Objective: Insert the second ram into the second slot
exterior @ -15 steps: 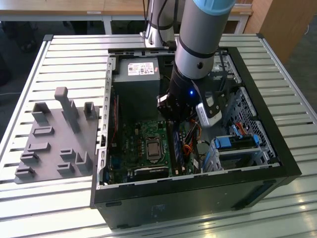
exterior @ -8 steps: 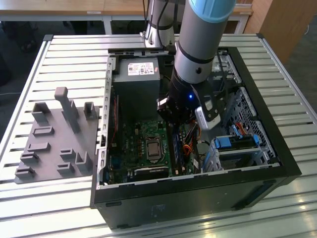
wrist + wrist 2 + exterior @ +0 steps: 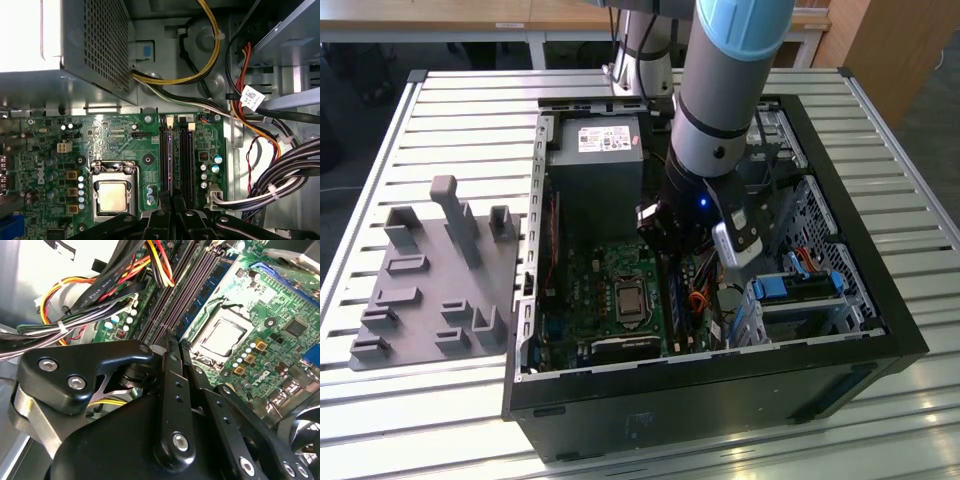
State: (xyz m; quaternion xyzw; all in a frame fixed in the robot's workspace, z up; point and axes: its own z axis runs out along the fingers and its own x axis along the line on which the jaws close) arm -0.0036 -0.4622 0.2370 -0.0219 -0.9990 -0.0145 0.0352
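Note:
The second ram [image 3: 171, 160] is a thin blue stick standing on edge along the bank of black memory slots [image 3: 183, 155] on the green motherboard. In the second wrist view its flat blue side [image 3: 205, 290] runs away from my fingertips, beside the dark slots [image 3: 172, 290]. My gripper [image 3: 172, 196] has its black fingers drawn close on the stick's near end, also seen in the second wrist view [image 3: 177, 344]. In the exterior view the gripper [image 3: 672, 250] hangs low inside the open computer case, with the blue stick [image 3: 672, 292] just below it. Whether the stick is seated I cannot tell.
The processor socket [image 3: 112, 195] lies beside the slots. A grey power supply [image 3: 595, 170] fills the case's back. Thick cable bundles [image 3: 280, 170] crowd the other side of the slots. A drive bay with blue clips [image 3: 800, 290] stands nearby. A grey fixture plate [image 3: 435, 280] lies outside the case.

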